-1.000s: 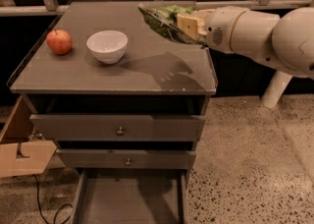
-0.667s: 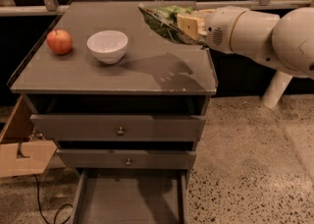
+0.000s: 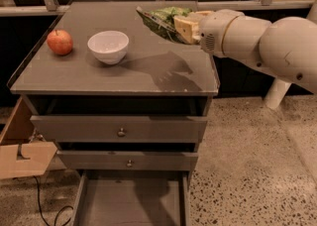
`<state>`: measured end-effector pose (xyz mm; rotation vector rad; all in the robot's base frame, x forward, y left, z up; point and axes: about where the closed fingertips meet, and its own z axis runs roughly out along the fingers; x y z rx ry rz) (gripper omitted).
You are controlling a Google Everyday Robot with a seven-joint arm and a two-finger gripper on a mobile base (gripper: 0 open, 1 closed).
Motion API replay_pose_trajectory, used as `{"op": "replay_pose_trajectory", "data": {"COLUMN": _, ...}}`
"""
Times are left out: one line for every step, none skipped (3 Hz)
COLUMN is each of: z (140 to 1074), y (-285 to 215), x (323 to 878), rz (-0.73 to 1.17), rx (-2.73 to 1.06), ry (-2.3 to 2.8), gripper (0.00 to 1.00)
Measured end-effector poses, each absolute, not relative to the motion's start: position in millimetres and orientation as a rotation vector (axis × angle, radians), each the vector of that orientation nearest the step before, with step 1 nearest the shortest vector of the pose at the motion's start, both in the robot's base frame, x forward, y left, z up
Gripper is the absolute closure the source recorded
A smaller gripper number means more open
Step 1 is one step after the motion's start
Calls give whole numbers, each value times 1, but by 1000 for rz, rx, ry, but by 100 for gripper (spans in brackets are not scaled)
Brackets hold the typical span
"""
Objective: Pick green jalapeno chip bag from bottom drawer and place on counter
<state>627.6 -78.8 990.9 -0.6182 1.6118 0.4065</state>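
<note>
The green jalapeno chip bag [image 3: 161,20] hangs tilted in the air above the right rear part of the counter [image 3: 79,74], casting a shadow on it. My gripper [image 3: 182,23] comes in from the right on a white arm and is shut on the bag's right end. The bottom drawer [image 3: 130,201] stands pulled open at the foot of the cabinet, a grey tray with nothing showing in it.
A red apple [image 3: 60,42] and a white bowl [image 3: 108,46] sit on the counter's left half. Two knobbed drawers [image 3: 121,131] above the bottom one are shut. Cardboard [image 3: 20,155] leans at the cabinet's left, with a cable on the speckled floor.
</note>
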Motion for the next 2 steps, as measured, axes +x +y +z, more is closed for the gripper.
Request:
{"op": "replay_pose_trajectory", "data": {"z": 988, "y": -76, "x": 630, "rz": 373, "rx": -620, "ry": 1596, "gripper": 100}}
{"op": "replay_pose_trajectory", "data": {"z": 982, "y": -77, "x": 629, "rz": 357, "rx": -606, "ry": 1591, "gripper": 100}}
